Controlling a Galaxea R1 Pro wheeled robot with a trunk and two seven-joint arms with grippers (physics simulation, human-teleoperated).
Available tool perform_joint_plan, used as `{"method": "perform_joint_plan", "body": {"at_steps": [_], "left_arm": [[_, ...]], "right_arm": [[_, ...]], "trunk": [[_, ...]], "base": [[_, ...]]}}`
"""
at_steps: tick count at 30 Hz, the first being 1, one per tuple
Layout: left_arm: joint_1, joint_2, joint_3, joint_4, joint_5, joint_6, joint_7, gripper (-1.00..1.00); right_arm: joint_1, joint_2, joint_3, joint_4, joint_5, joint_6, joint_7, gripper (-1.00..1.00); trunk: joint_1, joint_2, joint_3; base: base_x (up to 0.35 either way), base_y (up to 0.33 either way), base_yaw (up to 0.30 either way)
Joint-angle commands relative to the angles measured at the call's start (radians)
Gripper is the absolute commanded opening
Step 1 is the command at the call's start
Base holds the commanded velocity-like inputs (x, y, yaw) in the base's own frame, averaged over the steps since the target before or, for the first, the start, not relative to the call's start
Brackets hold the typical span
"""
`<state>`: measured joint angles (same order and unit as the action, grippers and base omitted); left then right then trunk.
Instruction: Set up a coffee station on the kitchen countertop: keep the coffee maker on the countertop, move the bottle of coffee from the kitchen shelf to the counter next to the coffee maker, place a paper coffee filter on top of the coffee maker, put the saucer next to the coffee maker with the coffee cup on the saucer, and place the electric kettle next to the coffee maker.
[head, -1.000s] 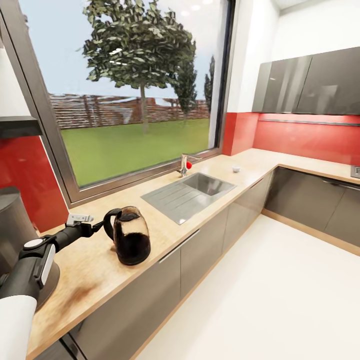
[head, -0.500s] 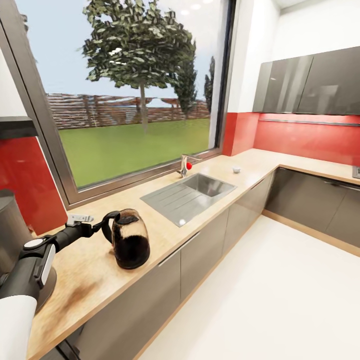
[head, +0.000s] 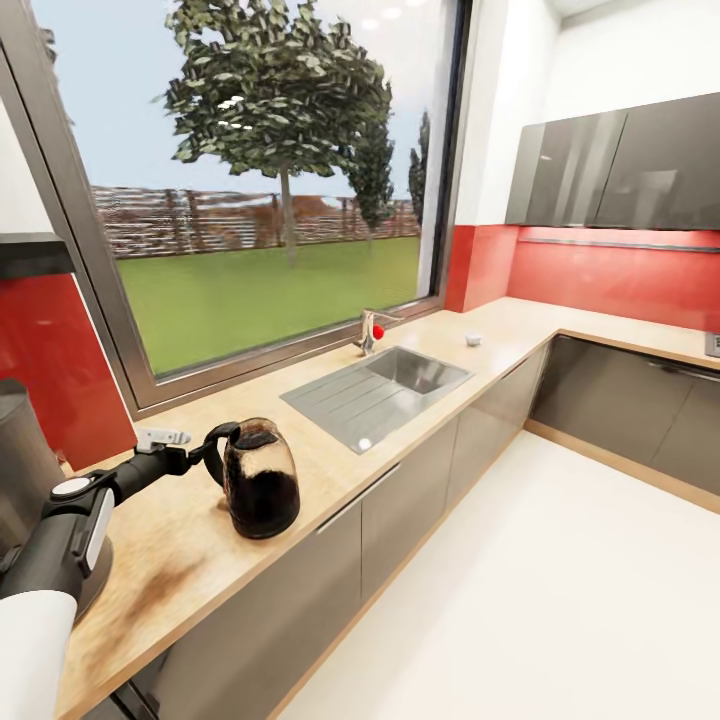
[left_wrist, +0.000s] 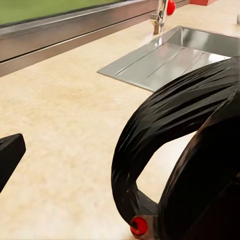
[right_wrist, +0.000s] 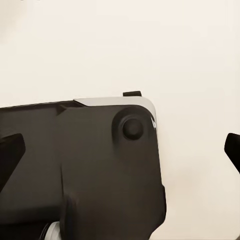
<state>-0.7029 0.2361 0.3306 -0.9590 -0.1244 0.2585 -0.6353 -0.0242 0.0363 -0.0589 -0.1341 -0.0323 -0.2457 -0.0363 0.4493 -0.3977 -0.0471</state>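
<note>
The electric kettle (head: 262, 480), dark and glossy, stands upright on the wooden countertop (head: 330, 455) near its front edge. My left gripper (head: 197, 458) reaches its black handle (left_wrist: 165, 130) from the left and is open. One fingertip (left_wrist: 7, 155) shows well apart from the handle; the other is hidden behind the kettle. The grey coffee maker (head: 15, 450) stands at the far left of the counter, behind my left arm. My right gripper (right_wrist: 120, 150) hangs open over white floor, beside a dark panel of the robot's body (right_wrist: 80, 165).
A steel sink (head: 380, 392) with a tap (head: 368, 330) is set into the counter right of the kettle. A small white object (head: 472, 339) lies further along. The counter turns a corner at the right, under grey wall cabinets (head: 620, 165). White floor (head: 560, 600) spreads in front.
Between one second and half a second ago the kettle shifted slightly lower and toward my left arm. Since then it has stayed still.
</note>
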Motion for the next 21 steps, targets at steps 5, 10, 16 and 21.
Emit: {"method": "perform_joint_plan", "body": {"at_steps": [5, 10, 16, 21], "left_arm": [[0.0, -0.001, 0.002, 0.0, -0.006, 0.005, -0.007, 1.0], [0.033, 0.0, 0.004, 0.006, -0.007, 0.004, -0.006, 1.0], [0.051, 0.001, 0.005, 0.008, -0.007, 0.004, -0.006, 1.0], [0.061, 0.002, 0.006, 0.009, -0.007, 0.004, -0.006, 1.0]], "right_arm": [[-0.001, 0.001, -0.006, 0.001, -0.004, -0.004, 0.001, 1.0], [-0.001, 0.0, -0.006, 0.001, -0.005, -0.004, 0.001, 1.0], [-0.001, 0.0, -0.006, 0.001, -0.005, -0.004, 0.001, 1.0], [-0.001, 0.001, -0.006, 0.001, -0.005, -0.004, 0.001, 1.0]], "trunk": [[0.001, -0.002, -0.002], [0.001, -0.002, -0.002], [0.001, -0.002, -0.002], [0.001, -0.002, -0.002]], "base": [[0.052, 0.0, 0.0], [0.004, 0.0, 0.0], [0.0, 0.0, 0.0], [0.0, 0.0, 0.0]]}}
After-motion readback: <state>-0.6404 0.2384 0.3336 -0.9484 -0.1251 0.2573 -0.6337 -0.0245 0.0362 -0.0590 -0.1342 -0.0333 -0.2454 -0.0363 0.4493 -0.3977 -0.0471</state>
